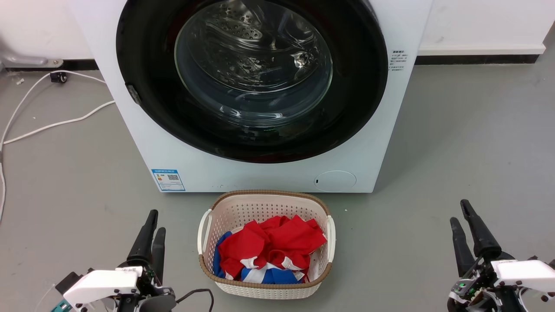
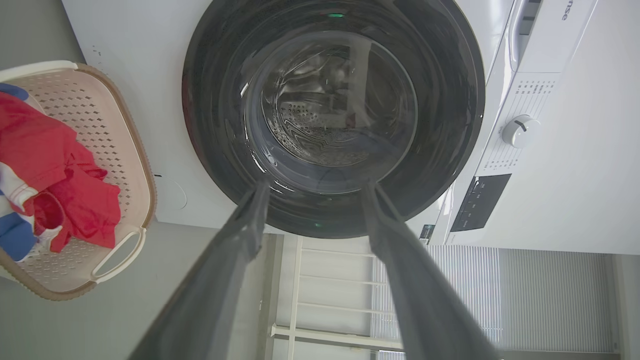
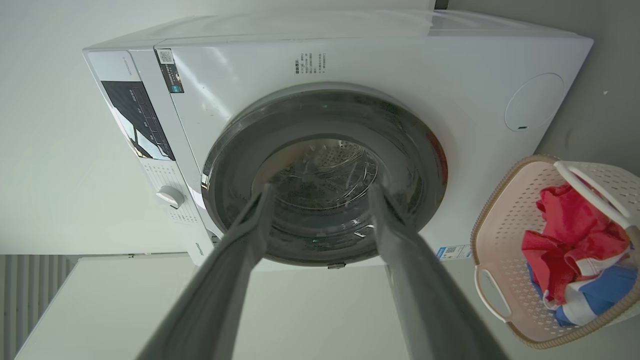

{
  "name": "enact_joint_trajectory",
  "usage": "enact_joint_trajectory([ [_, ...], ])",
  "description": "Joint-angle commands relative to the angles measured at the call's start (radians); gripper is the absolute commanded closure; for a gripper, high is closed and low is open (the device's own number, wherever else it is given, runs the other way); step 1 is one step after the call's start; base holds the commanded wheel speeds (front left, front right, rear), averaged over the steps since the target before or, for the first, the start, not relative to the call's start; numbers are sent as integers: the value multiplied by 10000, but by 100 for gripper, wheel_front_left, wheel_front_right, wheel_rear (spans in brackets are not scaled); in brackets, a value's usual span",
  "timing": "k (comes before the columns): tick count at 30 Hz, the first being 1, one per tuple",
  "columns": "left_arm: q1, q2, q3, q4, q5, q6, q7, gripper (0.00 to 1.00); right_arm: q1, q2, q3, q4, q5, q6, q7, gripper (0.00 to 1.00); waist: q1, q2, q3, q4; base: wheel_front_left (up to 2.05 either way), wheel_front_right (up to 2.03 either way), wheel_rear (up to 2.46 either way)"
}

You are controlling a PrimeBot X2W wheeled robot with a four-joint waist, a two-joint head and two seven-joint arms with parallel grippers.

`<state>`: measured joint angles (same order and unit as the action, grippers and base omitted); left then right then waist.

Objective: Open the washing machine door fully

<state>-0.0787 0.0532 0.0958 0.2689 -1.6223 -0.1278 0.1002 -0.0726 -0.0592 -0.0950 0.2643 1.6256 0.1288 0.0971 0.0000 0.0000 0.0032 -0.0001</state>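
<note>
Cream basket (image 1: 243,212) of red and blue clothes (image 1: 277,242) on grey floor (image 1: 455,143); white cable (image 1: 60,123) lying at left.

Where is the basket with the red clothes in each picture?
Head view: the basket is at bottom centre, on the floor in front of the machine.
Left wrist view: the basket is at the left edge, partly cut off.
Right wrist view: the basket is at the lower right edge.
Shared landmark: the round black door, near the middle of each picture.
</note>
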Motion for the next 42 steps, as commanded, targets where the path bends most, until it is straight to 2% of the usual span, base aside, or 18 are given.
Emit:
enact_joint_trajectory([
  [1,-204,34,-125,-247,22,-11,-99,0,-167,-20,67,-270,-82,3,-75,0,0,0,3,-1,0,0,0],
  [7,-247,46,-488,-515,286,-13,-435,0,-60,-44,336,-568,-327,4,-371,0,0,0,21,-5,0,0,0],
  [12,-317,101,-729,-771,980,-14,-674,0,-8,-159,481,-670,-1075,6,-644,0,0,0,39,0,0,0,0],
  [31,-393,119,-1226,-1403,5520,-21,-1438,0,205,-10,511,-1289,-6133,10,-1384,0,0,0,103,-27,0,0,0],
  [42,-478,224,-1636,-1440,7846,-12,-1813,0,392,29,590,-1615,-8424,13,-1440,0,0,0,138,-11,0,0,0],
])
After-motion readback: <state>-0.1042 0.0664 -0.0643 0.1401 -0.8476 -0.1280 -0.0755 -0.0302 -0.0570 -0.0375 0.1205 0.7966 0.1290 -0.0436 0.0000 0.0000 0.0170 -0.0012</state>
